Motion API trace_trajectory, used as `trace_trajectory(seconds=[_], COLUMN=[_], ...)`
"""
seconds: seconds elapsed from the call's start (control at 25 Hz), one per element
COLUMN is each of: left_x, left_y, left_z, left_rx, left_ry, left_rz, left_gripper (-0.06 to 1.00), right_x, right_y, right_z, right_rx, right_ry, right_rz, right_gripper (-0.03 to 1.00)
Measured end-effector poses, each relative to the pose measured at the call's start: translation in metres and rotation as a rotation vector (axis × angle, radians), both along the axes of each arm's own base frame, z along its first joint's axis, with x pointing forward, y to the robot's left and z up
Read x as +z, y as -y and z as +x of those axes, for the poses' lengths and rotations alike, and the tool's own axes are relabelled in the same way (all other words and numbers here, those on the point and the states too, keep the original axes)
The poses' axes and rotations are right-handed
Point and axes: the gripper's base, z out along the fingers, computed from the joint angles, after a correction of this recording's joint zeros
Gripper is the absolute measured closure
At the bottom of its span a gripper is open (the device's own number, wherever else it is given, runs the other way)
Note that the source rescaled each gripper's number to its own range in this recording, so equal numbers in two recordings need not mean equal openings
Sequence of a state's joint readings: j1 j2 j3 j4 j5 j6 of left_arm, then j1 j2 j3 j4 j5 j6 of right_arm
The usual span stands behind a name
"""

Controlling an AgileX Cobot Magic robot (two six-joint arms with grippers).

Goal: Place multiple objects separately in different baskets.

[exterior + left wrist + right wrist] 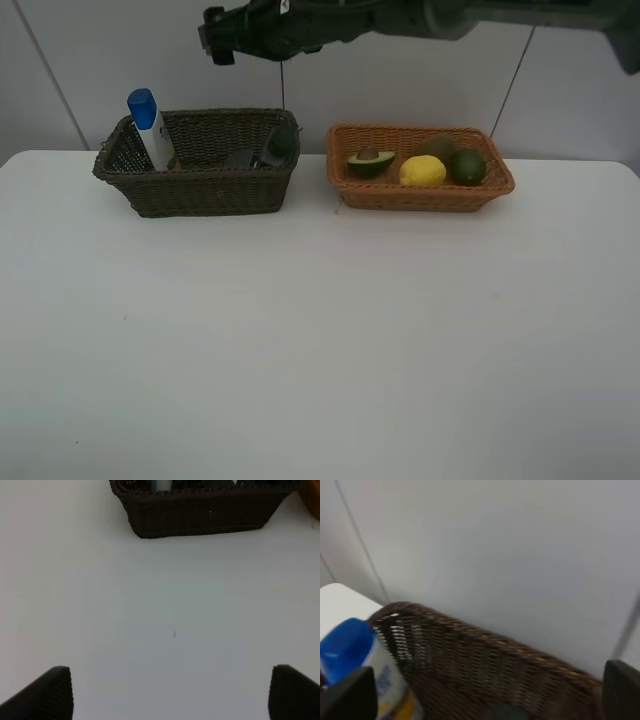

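Right gripper [212, 42] spread, two baskets [198, 160], four fruits [422, 171]

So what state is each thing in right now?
Blue-capped bottle: upright, capped, in the dark basket.
Dark grey bottle: lying in the dark basket.
Avocado: halved, in the orange basket.
Lemon, lime: whole, same basket.
Left fingers: open, empty.
Right fingers: open, empty.

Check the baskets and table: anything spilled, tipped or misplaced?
Nothing stands out. The dark basket holds the blue-capped bottle, leaning on its left wall, and a dark grey bottle. The orange basket holds the avocado half, lemon, lime and a partly hidden kiwi. No items lie loose on the table.
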State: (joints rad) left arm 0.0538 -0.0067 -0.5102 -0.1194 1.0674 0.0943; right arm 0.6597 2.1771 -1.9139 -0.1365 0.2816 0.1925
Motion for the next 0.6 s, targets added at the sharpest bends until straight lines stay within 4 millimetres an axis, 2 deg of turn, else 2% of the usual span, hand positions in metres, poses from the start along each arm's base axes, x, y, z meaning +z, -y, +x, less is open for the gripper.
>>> trace_trajectory(seconds=[0.12,0.24,0.32,0.4,0.48,0.6], left_x=[0.0,0.0,0.0,0.0,0.0,0.0], left_y=[0.0,0.0,0.0,0.0,0.0,0.0], left_z=[0.0,0.0,0.0,0.0,0.0,0.0], left_rx=[0.0,0.0,0.0,0.0,0.0,0.0], left_ry=[0.0,0.0,0.0,0.0,0.0,0.0], left_rz=[0.0,0.0,0.0,0.0,0.0,0.0], left_gripper=[-0.05,-0.05,-0.05,-0.05,-0.05,-0.05], right_x=[0.031,0.044,0.043,0.038,0.035,0.039], right_y=[0.054,0.123,0.173,0.224,0.26,0.291], right_z=[0.012,0.023,0.025,0.017,0.0,-0.04], right_rx=[-0.11,-0.255,-0.36,-0.467,-0.541,-0.606], right_ry=[-0.032,-0.086,-0.137,-0.198,-0.246,-0.276], right_rz=[-0.079,-0.142,-0.156,-0.166,-0.16,-0.151], right_gripper=[-0.03,-0.03,-0.03,-0.03,-0.03,-0.03])
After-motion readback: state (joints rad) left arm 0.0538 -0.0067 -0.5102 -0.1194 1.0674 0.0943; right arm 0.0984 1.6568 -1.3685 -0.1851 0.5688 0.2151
